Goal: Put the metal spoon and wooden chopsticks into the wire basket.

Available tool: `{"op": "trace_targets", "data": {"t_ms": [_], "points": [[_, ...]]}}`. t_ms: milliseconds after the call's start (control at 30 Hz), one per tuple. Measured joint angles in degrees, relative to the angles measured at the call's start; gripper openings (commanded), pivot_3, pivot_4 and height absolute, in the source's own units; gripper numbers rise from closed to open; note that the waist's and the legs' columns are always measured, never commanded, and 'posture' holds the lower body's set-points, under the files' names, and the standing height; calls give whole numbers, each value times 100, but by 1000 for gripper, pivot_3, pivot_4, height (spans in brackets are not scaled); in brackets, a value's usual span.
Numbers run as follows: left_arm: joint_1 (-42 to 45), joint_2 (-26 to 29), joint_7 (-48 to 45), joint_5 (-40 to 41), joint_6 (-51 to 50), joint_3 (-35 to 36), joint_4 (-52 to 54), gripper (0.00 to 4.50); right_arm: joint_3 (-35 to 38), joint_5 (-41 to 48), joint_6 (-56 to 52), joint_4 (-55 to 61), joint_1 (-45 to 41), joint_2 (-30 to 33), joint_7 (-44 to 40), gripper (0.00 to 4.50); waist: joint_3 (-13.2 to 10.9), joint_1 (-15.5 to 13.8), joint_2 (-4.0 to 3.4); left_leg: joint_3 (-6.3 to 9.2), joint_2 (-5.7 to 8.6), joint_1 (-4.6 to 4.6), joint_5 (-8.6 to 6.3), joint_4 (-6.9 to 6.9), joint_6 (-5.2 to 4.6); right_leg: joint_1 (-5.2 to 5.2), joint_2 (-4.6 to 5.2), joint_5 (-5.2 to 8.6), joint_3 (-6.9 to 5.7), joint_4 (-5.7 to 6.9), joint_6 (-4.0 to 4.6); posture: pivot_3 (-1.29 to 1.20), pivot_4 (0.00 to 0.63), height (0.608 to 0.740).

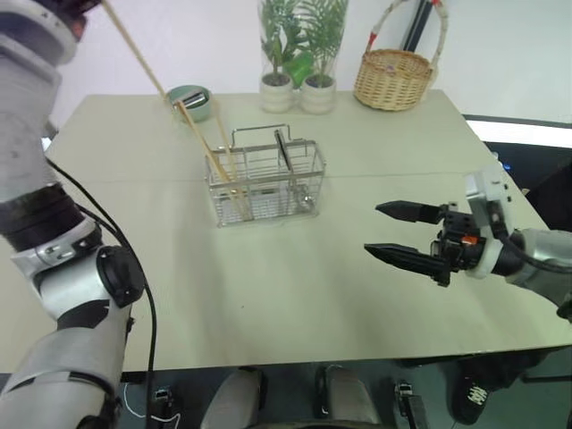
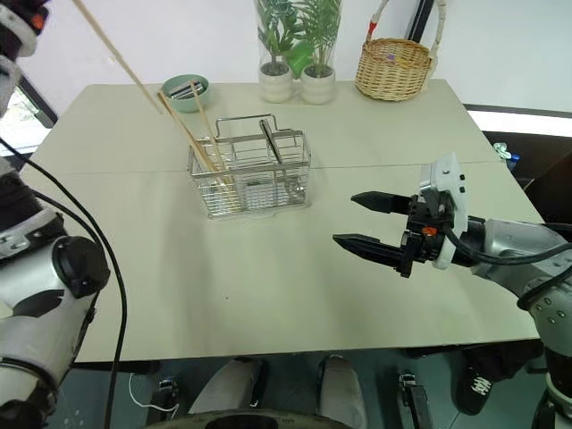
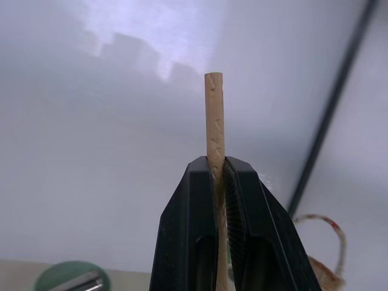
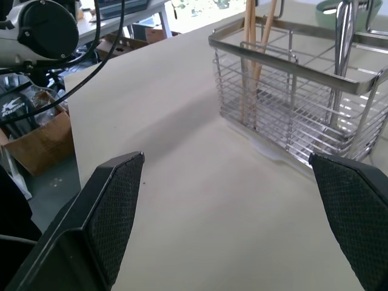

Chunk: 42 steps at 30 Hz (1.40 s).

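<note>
Pale desk (image 1: 295,295) ahead: my left pincer (image 3: 219,182) grips one chopstick (image 1: 136,49), slanting down toward the wire basket (image 1: 265,183); my right pincer (image 1: 402,234) gapes wide, empty.

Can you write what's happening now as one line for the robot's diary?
left tool: shut on chopstick, raised | right tool: open, empty | basket: two chopsticks inside

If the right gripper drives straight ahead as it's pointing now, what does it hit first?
Probably the wire basket: the open right gripper points across bare table at its near wall, two chopsticks standing just behind. Depth uncertain.
</note>
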<state>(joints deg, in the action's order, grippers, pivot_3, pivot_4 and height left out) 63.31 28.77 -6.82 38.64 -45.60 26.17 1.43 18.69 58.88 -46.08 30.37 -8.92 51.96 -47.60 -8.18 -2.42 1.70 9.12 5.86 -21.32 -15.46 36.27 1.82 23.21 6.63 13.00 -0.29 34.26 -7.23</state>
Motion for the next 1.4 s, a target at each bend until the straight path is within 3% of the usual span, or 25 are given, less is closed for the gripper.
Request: {"op": "trace_targets", "data": {"t_ms": [200,433,533,733,900,1000,1233,1400], "points": [[-598,-223,-575,-252,214,-1030,330,26,92,44,20,138,191,-32,96,4500,-2,39,-7,-6,-5,5,0,-1,-1,3,-9,-1,7,0,0,0,150,700],[-1494,-687,-832,-788,1034,-1493,217,26,243,166,19,205,246,-72,290,4500,-4,7,-10,-6,-14,-1,0,0,-1,4,-15,-5,8,-6,8,0,150,700],[-1704,-879,-834,-947,1360,-1528,194,1182,250,229,18,212,257,-76,350,4500,-4,2,-9,-8,-13,-1,-1,1,-3,1,-13,-5,8,-11,8,0,150,700],[-1926,-1205,-769,-917,1575,-1442,269,4307,263,327,9,210,245,-71,439,4500,-4,11,-9,-8,-14,0,-1,-1,-4,1,-14,-5,7,-10,8,0,150,700],[-2156,-1281,-722,-809,1546,-1386,562,4453,265,321,9,193,239,-58,437,4500,-4,10,-9,-11,-15,1,-1,0,-4,1,-15,-5,7,-9,8,0,150,700],[-2155,-852,-907,-740,1341,-1375,629,4453,243,244,25,115,191,32,331,4500,-4,20,-10,-13,-16,3,-1,-1,-4,2,-18,-5,7,-8,8,0,150,700],[-2430,1819,-3133,-666,1096,-1253,464,4453,77,-684,436,-761,-104,456,-345,4500,-9,77,-25,-53,-31,7,-3,-12,-7,12,-28,-3,10,-6,11,0,150,700],[-3120,2902,-4514,-513,1079,-1002,322,4453,-107,-1177,759,-1370,-513,547,-805,4500,-13,69,-30,-57,-33,4,-5,-11,-11,12,-20,6,12,-10,28,0,150,700]]}}
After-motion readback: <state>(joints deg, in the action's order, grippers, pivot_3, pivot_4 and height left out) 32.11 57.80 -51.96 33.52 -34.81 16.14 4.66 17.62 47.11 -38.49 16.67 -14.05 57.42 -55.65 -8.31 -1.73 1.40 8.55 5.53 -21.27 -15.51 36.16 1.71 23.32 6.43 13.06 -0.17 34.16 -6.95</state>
